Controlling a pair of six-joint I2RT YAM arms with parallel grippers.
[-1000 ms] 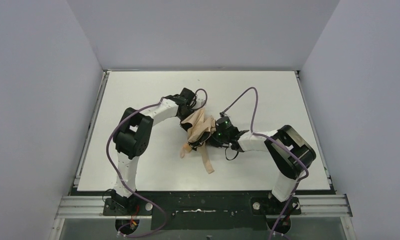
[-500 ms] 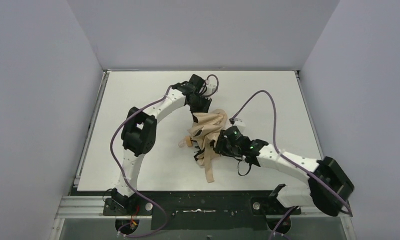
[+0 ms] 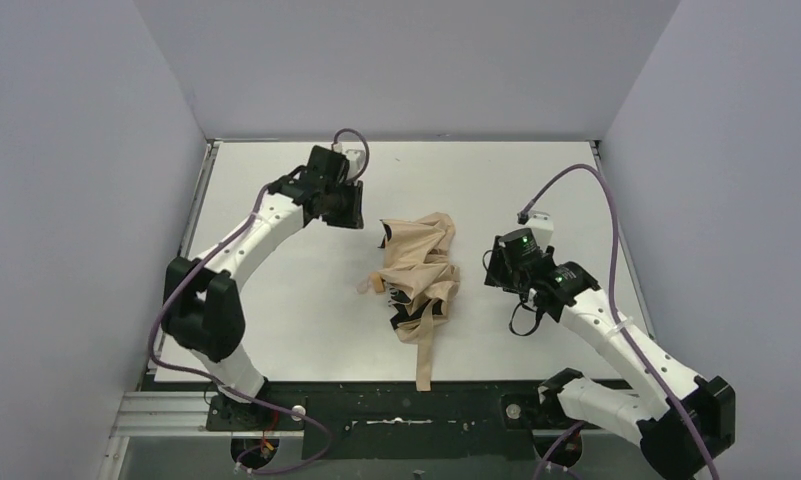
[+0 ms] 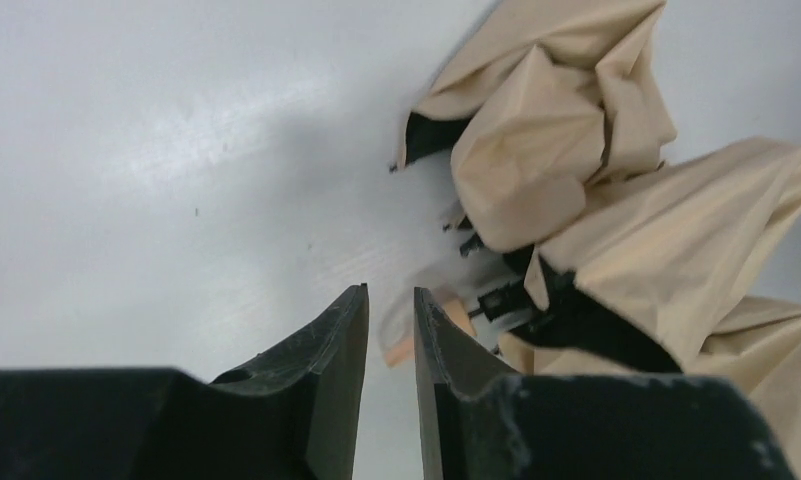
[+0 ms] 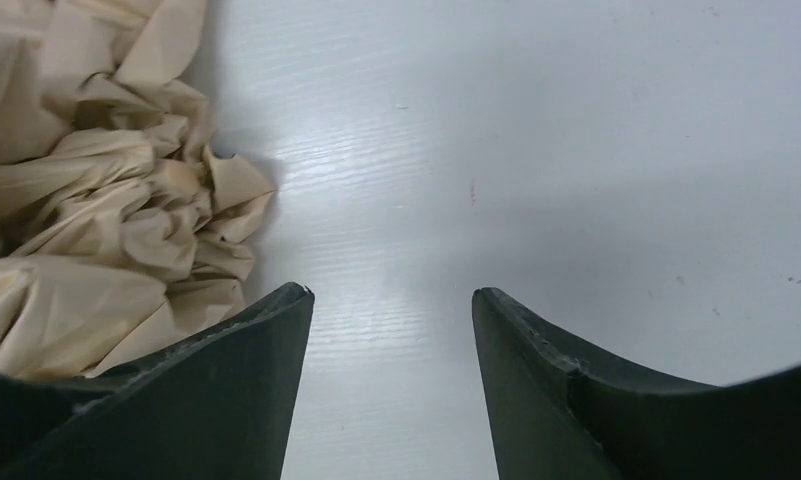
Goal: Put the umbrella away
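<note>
Logging a release: both arms have backed off the umbrella [image 3: 418,270], which they were crowding half a second ago.

- **Umbrella:** crumpled heap at the centre of the table [image 3: 276,320], canopy loose. Its strap [image 3: 425,362] trails toward 6 o'clock and its handle [image 3: 369,286] pokes out at 9.
- **Left tool [image 4: 390,292]:** at the umbrella's 10 o'clock, nearly pressed together, empty.
- **Right tool [image 5: 391,292]:** at 3 o'clock, spread, empty.

I judge the folding unfinished. The loose fabric and exposed black ribs [image 4: 586,325] stand in the way of a clean regrasp.

Both arms extended, left pincer [image 4: 390,292] nearly closed (a thin gap), right pincer [image 5: 391,292] spread wide
</note>
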